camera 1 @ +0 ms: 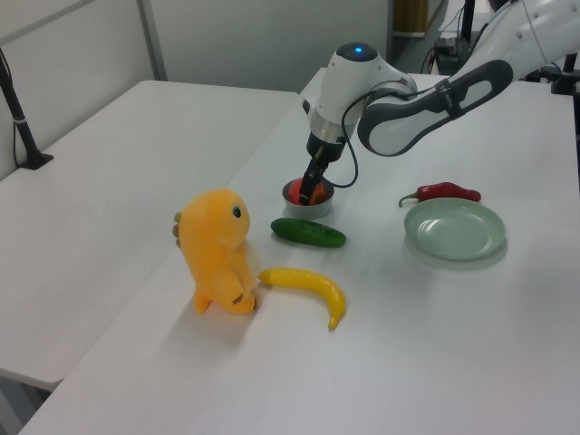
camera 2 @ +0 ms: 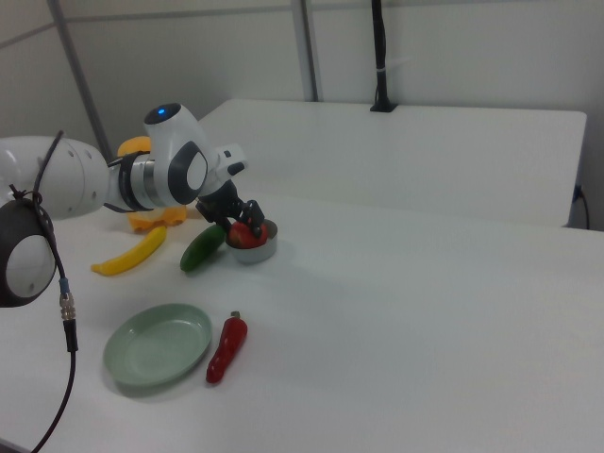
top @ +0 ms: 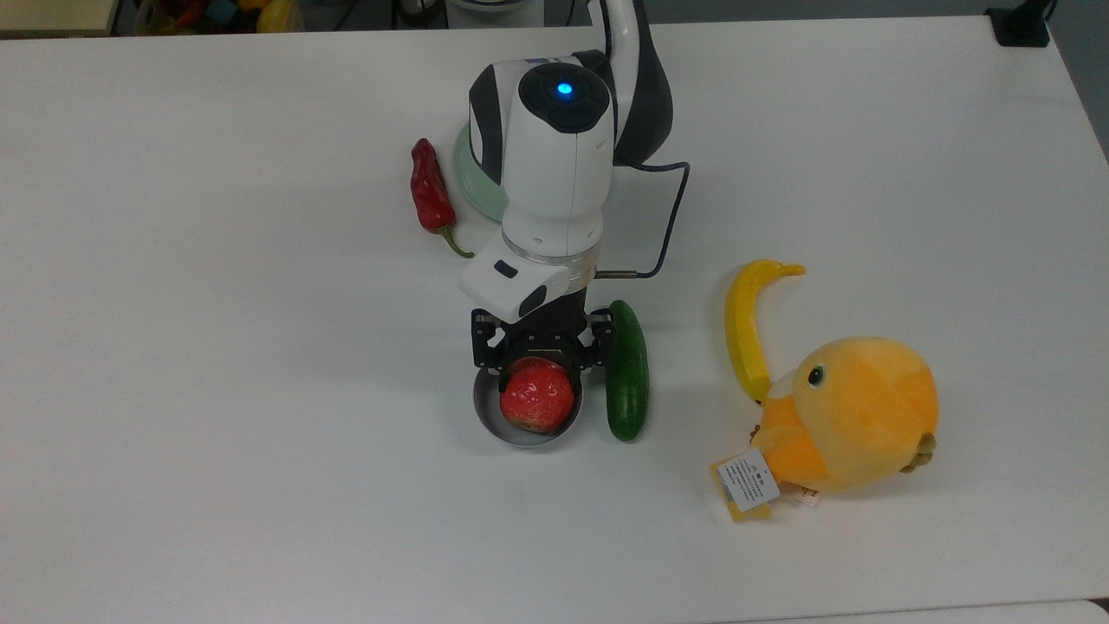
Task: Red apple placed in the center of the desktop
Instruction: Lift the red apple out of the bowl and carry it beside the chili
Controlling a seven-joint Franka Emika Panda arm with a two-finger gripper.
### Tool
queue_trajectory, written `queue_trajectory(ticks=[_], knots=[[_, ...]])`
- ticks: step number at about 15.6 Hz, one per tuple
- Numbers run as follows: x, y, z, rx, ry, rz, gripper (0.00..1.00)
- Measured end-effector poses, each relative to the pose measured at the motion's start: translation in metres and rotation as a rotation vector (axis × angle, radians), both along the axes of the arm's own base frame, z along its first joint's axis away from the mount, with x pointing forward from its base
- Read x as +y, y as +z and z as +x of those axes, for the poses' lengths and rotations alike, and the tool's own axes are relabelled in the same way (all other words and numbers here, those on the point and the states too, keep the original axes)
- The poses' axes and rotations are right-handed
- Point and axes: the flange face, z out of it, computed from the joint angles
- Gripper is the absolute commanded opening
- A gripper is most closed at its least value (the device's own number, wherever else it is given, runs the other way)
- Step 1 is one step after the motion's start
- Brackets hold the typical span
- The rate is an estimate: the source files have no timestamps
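Note:
The red apple sits in a small grey metal bowl near the middle of the white desktop. My gripper reaches down into the bowl from the top view's upper side. Its black fingers press against both sides of the apple, so it is shut on it. The fingers hide the apple's upper part in the top view.
A green cucumber lies right beside the bowl on the top view's right. Further right are a banana and an orange plush toy. A red chili pepper and a pale green plate lie behind the arm.

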Motion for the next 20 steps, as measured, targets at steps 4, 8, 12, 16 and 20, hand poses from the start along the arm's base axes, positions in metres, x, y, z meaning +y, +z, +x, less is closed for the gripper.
queue_trajectory(ticks=[4,8,12,16,20], knots=[[0.000,0.000,0.000,0.000,0.000,0.000,0.44],[-0.006,0.016,0.004,-0.027,-0.010,0.005,0.44],[-0.022,0.070,0.001,-0.095,-0.030,0.014,0.44],[-0.032,0.099,-0.028,-0.060,-0.034,-0.005,0.45],[-0.057,0.115,-0.078,0.127,0.007,-0.087,0.45]])
